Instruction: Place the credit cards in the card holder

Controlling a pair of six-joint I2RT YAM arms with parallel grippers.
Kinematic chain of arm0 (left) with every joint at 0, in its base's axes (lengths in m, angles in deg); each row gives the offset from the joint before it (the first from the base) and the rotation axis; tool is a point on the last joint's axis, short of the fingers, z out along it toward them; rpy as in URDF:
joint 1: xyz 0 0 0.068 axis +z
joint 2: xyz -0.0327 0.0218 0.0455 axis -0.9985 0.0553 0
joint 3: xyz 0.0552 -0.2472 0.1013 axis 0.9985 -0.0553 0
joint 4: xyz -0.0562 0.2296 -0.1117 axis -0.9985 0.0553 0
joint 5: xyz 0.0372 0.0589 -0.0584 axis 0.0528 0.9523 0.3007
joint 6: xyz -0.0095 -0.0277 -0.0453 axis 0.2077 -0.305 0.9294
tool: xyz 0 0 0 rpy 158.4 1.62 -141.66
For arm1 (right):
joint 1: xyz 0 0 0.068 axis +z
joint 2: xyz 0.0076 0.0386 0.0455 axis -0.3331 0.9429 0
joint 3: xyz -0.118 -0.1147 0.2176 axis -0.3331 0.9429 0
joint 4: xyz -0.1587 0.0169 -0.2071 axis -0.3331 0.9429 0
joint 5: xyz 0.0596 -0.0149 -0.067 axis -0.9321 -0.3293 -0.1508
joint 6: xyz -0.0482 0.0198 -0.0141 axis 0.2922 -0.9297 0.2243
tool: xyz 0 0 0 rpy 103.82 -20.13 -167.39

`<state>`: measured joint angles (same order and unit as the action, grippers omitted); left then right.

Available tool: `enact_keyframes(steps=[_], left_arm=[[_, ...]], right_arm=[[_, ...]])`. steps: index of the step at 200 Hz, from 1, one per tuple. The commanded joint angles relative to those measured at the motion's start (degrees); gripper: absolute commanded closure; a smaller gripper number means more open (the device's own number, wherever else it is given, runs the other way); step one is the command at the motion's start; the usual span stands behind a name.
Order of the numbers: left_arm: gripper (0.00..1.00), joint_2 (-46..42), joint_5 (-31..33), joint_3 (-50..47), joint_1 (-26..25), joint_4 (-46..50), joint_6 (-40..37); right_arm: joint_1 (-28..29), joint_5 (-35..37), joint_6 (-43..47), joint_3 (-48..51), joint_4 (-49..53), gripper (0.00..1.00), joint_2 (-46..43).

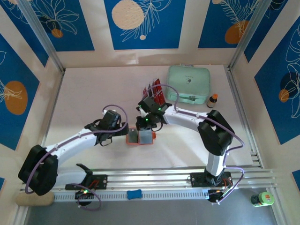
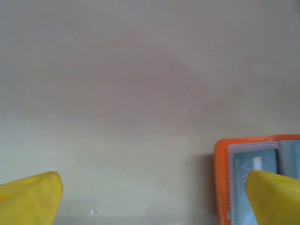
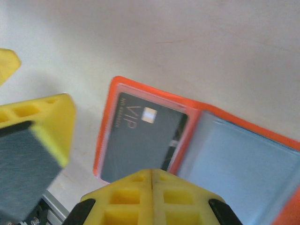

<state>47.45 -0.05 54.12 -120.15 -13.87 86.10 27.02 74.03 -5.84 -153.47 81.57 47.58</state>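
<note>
At the centre of the counter, seen from above, the orange card holder lies open and flat, grey inside facing up, with both arms reaching in over it. The left arm comes from the lower left of the frame and the right arm from the lower right.

In the right wrist view the right fingers sit at the bottom centre of the frame, pressed together with only a thin seam between them and nothing held. They hover above the far edge of the card holder. A black card marked "VIP" lies inside the left pocket behind clear plastic; the right pocket shows only pale grey-blue lining.

In the left wrist view the left fingers are spread wide apart — one at the lower left corner, the other at the lower right — and grip nothing. The one at the lower right overlaps the card holder's left pocket, though contact cannot be judged. Bare counter lies between them.

Toward the upper centre of the top view, red cards stand in a clear rack — just beside a mint-green case to their right. A small bottle stands near the case's lower right corner.
</note>
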Motion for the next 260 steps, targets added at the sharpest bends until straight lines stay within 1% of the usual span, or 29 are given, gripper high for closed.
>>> enact_keyframes(steps=[1, 25, 50, 78, 101, 152, 205, 260], left_arm=[[0.0, -1.8, -2.5, 2.8, -0.2, 0.8, -0.2], [0.0, -1.7, -2.7, 4.7, -2.1, 0.8, 0.7], [0.0, 0.1, -2.2, 6.5, -5.5, 0.3, 1.8], [0.0, 3.0, -0.8, 8.2, -9.9, -0.5, 3.1], [0.0, 4.8, 0.1, 8.3, -12.1, -1.4, 3.7], [0.0, 6.9, -0.4, 5.0, -12.8, -4.1, 4.2], [0.0, 10.7, -1.0, 4.7, -13.0, -6.1, 3.2], [0.0, 13.5, -0.6, 4.3, -13.1, -6.4, 1.9]], right_arm=[[-2.4, 0.0, 1.0, 3.7, -0.1, 0.97, -2.1], [-4.5, -0.4, 1.8, 6.2, -1.0, 0.97, -3.4], [-5.9, -0.9, 2.5, 7.2, -1.3, 0.97, -3.4], [-6.6, -1.7, 2.5, 7.5, -1.9, 0.98, -3.1], [-6.9, -2.9, 2.4, 7.5, -2.5, 0.98, -2.5], [-6.9, -3.9, 3.0, 6.2, -2.4, 0.98, -0.3], [-6.6, -4.9, 2.4, 6.3, -3.3, 0.99, 2.0], [-4.6, -6.3, 0.6, 6.1, -5.1, 0.99, 5.2]])
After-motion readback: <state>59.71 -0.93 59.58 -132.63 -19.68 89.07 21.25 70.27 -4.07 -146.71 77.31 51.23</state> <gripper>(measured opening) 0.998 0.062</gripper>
